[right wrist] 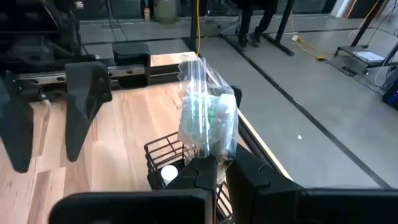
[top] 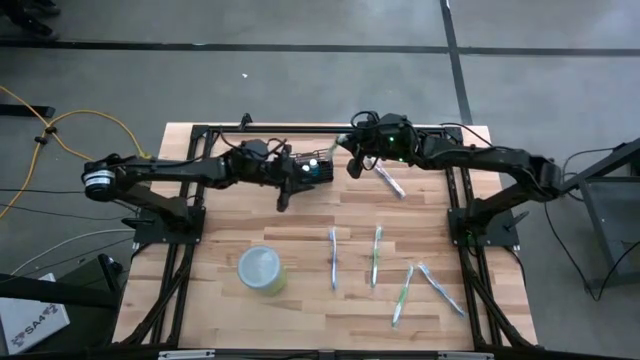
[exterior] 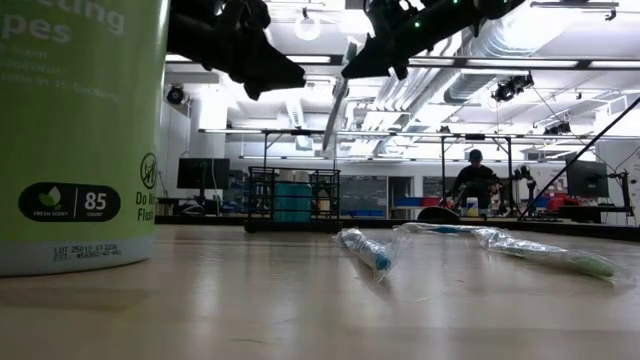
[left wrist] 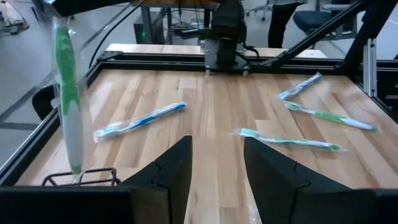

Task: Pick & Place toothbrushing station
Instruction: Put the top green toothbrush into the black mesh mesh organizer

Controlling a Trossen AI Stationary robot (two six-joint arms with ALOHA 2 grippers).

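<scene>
Toothbrushing station, a black wire-mesh holder, sits near the counter's far edge, about mid-width. Left tool hovers just beside it with fingers apart, grasping nothing; likely parked close to steady or guard the holder. Right tool is clenched on a wrapped green toothbrush, held roughly upright above the holder's rim, apparently lined up so it can drop in end-first. Something white already sits inside the holder. Five more wrapped toothbrushes lie flat on the counter: one near the far edge under the right arm, four toward the near right corner. Yellow-green wipes tub stands near the near edge, left of centre, well apart.
</scene>
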